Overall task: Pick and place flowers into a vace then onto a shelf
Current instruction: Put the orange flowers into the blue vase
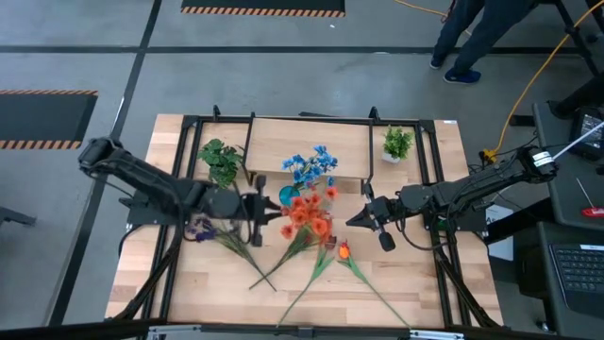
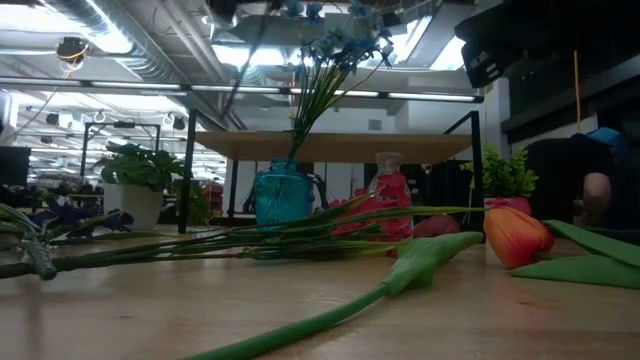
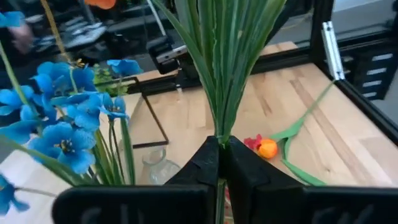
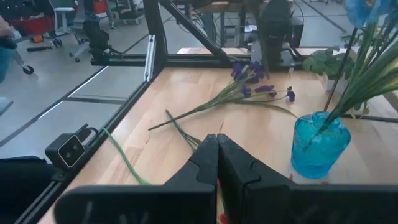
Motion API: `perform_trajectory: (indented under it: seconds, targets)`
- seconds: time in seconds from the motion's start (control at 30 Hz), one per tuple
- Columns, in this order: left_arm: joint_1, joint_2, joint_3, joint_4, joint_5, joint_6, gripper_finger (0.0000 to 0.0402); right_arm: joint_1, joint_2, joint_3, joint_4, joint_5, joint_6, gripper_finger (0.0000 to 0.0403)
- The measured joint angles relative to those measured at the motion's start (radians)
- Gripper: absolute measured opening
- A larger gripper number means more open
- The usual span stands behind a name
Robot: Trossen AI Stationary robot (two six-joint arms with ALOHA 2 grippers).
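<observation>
1. Large light-wood tabletop (image 1: 415, 283) inside a black metal frame; it carries every item below.
2. Low light-wood shelf on thin black legs (image 2: 330, 146) at the far side of the table; from the low view nothing can be seen standing on its top board, so that step is judged outstanding.
3. Two dark arms – the left gripper (image 3: 219, 163) sits near table centre, clenched on a bunch of green stems (image 3: 219, 74) that rise straight out of its fingers; these stems carry red-orange blooms; the right gripper (image 4: 216, 163) waits just right of centre, pressed shut and holding nothing.
4. Blue glass vase (image 4: 318, 144) in front of the shelf; the blue-bloomed flowers (image 1: 310, 165) already stand in it – one bunch placed.
5. Loose on the table: red flowers (image 1: 307, 219) beside the vase, purple flowers (image 4: 252, 87) toward the left side, and one orange tulip (image 2: 516, 236) with its long stem at the near edge.
6. Judgement: early stage; most flowers remain to be placed.
</observation>
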Motion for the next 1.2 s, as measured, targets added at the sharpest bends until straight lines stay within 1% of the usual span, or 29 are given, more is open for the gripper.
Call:
perform_trajectory:
  seconds: [0.07,0.1,0.27,0.37,0.5,0.63,0.73,0.87,0.97,1.07,1.2]
  targets:
    - [0.038,0.000,-0.007,0.024,0.060,0.008,0.0008,0.000,0.000,0.000,0.000,0.000,-0.027,0.0005]
    - [0.053,0.000,-0.026,0.070,0.079,0.013,0.0008,0.000,0.000,0.000,0.000,0.000,-0.038,0.0005]
    - [0.120,0.001,-0.213,0.413,0.140,0.033,0.0008,0.000,0.000,0.000,-0.003,0.000,-0.066,0.0005]
    - [0.151,0.000,-0.299,0.596,0.157,0.034,0.0008,0.000,0.000,0.000,-0.004,0.000,-0.089,0.0005]
    - [0.181,0.000,-0.361,0.735,0.159,0.033,0.0008,0.000,0.000,0.000,0.004,0.001,-0.120,0.0005]
    - [0.187,0.000,-0.369,0.769,0.159,0.047,0.0008,-0.001,0.000,0.000,0.029,0.006,-0.141,0.0005]
    - [0.187,0.000,-0.369,0.805,0.152,0.079,0.0008,-0.001,0.000,0.000,0.042,0.033,-0.148,0.0005]
    - [0.187,0.006,-0.369,0.808,0.098,0.085,0.0008,-0.007,-0.001,0.000,0.058,0.063,-0.147,0.0005]
    - [0.187,0.031,-0.369,0.820,0.080,0.094,0.0008,-0.008,-0.001,0.000,0.064,0.073,-0.150,0.0005]
    - [0.189,0.072,-0.369,0.868,0.077,0.101,0.0008,-0.008,-0.001,0.000,0.076,0.074,-0.167,0.0005]
    - [0.219,0.128,-0.369,0.939,0.076,0.104,0.0008,-0.008,-0.001,0.000,0.079,0.074,-0.169,0.0005]
